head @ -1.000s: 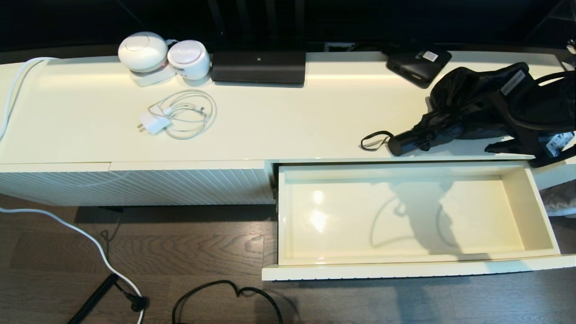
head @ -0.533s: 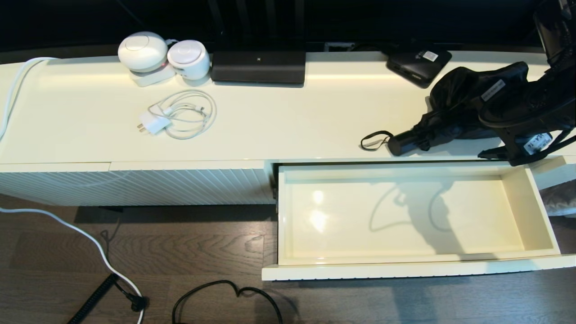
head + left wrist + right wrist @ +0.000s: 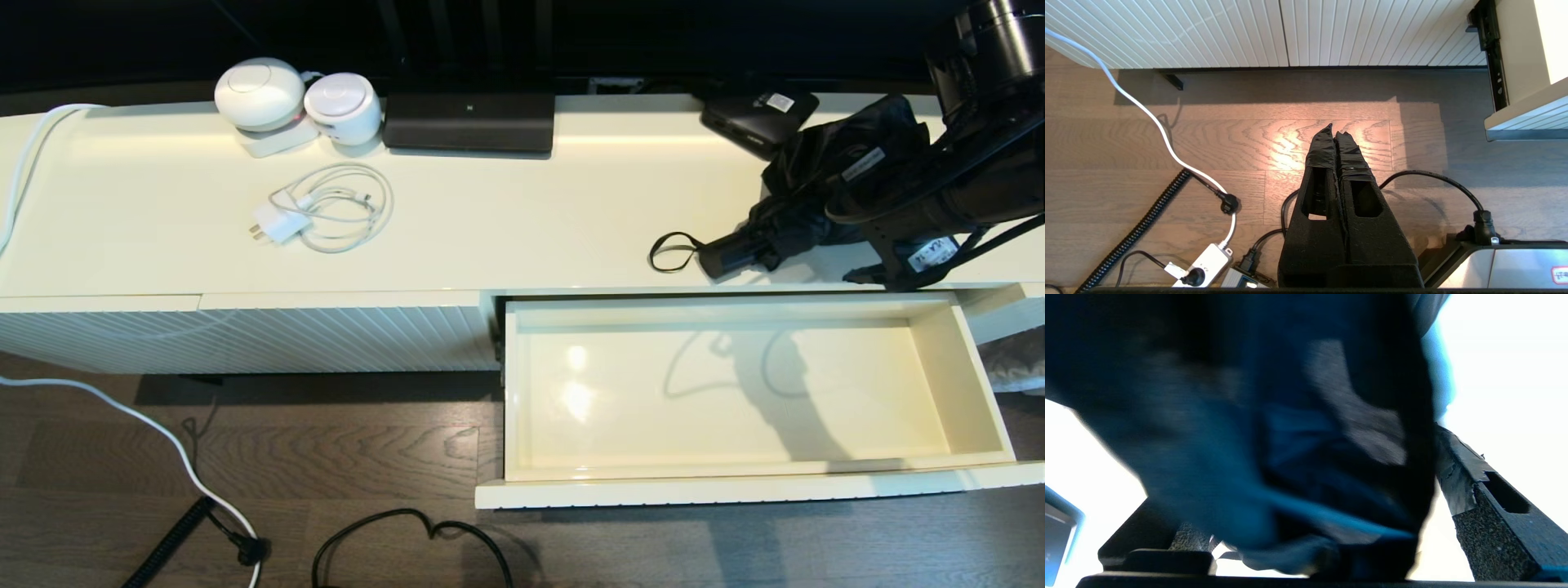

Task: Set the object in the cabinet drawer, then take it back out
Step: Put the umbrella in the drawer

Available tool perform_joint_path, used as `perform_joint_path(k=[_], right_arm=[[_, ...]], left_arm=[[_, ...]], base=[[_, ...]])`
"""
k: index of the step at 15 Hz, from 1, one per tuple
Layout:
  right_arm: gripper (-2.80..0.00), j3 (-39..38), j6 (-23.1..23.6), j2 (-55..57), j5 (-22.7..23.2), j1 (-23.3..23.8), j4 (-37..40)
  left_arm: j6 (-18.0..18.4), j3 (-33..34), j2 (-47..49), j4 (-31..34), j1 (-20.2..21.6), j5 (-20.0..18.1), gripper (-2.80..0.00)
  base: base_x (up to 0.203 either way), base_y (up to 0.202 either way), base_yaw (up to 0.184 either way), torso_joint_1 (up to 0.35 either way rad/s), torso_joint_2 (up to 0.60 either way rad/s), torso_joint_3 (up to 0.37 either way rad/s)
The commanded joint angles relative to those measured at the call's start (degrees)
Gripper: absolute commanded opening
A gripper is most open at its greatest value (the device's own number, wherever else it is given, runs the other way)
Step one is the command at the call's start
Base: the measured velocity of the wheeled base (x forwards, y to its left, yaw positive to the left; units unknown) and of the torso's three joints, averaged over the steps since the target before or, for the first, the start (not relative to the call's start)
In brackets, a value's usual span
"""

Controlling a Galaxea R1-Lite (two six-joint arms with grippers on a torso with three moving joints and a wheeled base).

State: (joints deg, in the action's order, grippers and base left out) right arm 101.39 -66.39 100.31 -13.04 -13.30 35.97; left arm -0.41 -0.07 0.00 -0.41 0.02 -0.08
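So the black folding umbrella with bunched fabric and a stubby handle (image 3: 804, 208) is lying on the cream bench top (image 3: 522, 220), right behind the pulled-out cream drawer (image 3: 971, 384), which has nothing in it. Right tool (image 3: 878, 237) sits spread wide around the fabric. Left tool (image 3: 1336, 141) is pressed together, hanging low over the wooden floor (image 3: 1249, 134).

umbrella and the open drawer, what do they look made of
Umbrella: canopy looks like thin woven fabric, matte black, since it bunches into loose folds; its handle looks like hard plastic, smooth and cylindrical. Drawer: probably lacquered board, cream and glossy, as its floor mirrors lights and shadows; the core cannot be told.
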Motion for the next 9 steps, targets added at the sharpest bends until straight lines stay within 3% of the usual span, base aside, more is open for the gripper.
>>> perform_joint_path(k=[1, 4, 5, 9], right_arm=[[0.00, 0.0, -0.3, 1.5, -0.1, 0.0, -0.2], [0.00, 0.1, -0.2, 2.1, -0.1, 0.0, -0.6], [-2.80, 0.2, -0.1, 2.3, -0.1, 0.0, -0.6], [-2.80, 0.2, 0.0, 1.7, -0.1, 0.0, -0.6]], left_arm=[[0.0, 0.1, 0.0, 0.0, 0.1, 0.0, -2.80], [0.0, 0.0, 0.0, 0.0, 0.1, 0.0, -2.80], [0.0, 0.0, 0.0, 0.0, 0.0, 0.0, -2.80], [0.0, 0.1, 0.0, 0.0, 0.1, 0.0, -2.80]], base=[[0.000, 0.000, 0.000, 0.000, 0.00, 0.000], [0.000, 0.000, 0.000, 0.000, 0.00, 0.000], [0.000, 0.000, 0.000, 0.000, 0.00, 0.000], [0.000, 0.000, 0.000, 0.000, 0.00, 0.000]])
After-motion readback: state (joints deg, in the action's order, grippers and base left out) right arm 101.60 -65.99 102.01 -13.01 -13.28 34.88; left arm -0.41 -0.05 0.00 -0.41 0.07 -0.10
